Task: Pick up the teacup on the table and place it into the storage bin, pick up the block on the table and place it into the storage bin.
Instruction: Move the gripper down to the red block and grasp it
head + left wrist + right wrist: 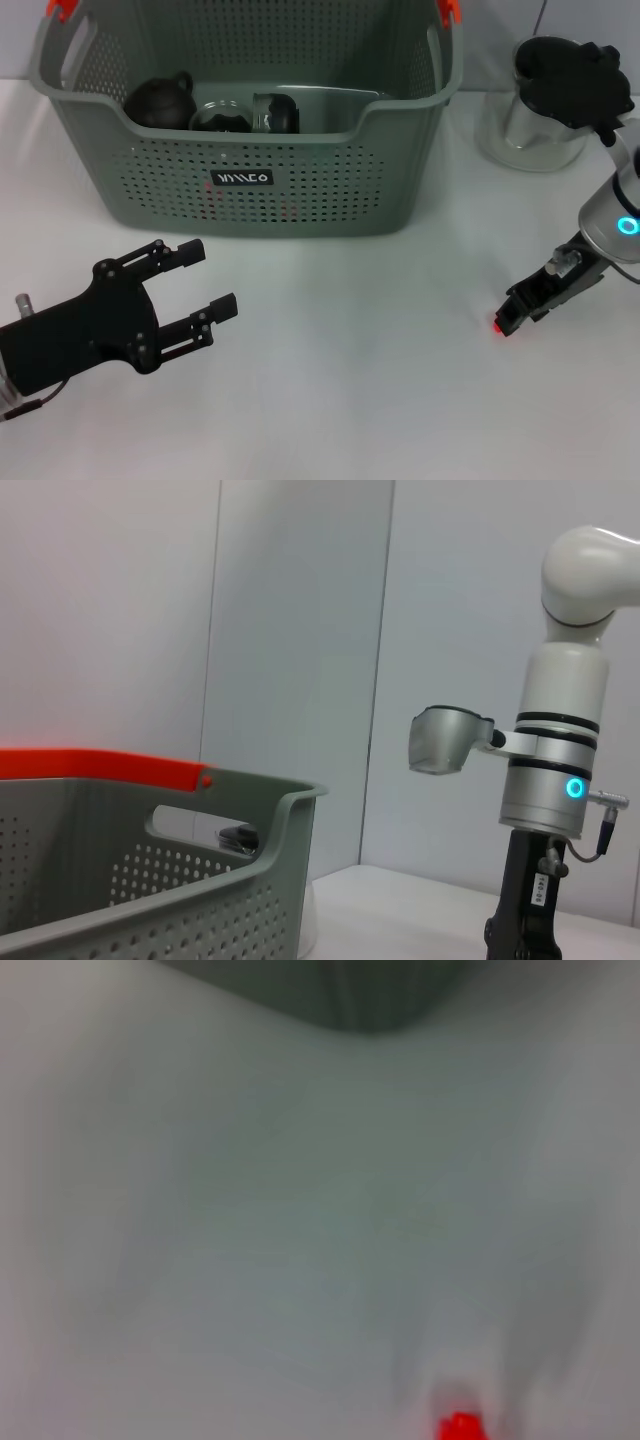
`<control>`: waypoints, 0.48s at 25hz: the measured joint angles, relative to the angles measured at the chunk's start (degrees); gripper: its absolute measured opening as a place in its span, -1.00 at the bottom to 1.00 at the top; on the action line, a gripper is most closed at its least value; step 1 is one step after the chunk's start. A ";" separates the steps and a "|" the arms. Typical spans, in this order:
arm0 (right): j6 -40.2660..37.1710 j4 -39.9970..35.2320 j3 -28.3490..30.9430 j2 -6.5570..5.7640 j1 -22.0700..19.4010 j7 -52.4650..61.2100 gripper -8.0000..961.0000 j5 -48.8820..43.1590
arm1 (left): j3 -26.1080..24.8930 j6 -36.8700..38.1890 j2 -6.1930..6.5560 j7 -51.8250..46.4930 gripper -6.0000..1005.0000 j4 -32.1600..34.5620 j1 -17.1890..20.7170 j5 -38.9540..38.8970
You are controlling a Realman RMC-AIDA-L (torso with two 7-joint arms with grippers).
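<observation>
The storage bin (250,130) fills the upper left and centre of the head view, with dark items on its floor: a dark teapot (160,100) and what looks like a black teacup (275,113) beside it. So the cup step appears done.

The small red block (497,326) sits at the lower right of the head view, on the white table (350,400), and shows again at the bottom edge of the right wrist view (460,1427). The right gripper (515,305) is down at the table with its tip on or around the block. Whether its fingers are apart or pressed onto the block, I cannot tell.

The left gripper (205,280) hangs at the lower left, fingers apart and empty, well clear of the bin.

To do this step well, I would make sure the block is centred between the fingers before closing, since it is small and could squirt out sideways. Lift straight up, clear the bin's front wall, and stay away from the glass teapot (545,110) at the upper right.
</observation>
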 joint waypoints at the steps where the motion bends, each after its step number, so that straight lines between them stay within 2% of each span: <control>1: 0.25 0.70 -0.03 0.00 0.31 0.14 -0.08 0.00 | 0.00 -0.01 0.00 0.00 0.46 0.00 0.01 0.00; 12: 2.70 2.75 -2.60 -0.18 1.30 3.32 -0.08 -0.94 | 0.00 -0.06 0.00 0.11 0.46 0.00 0.11 -0.01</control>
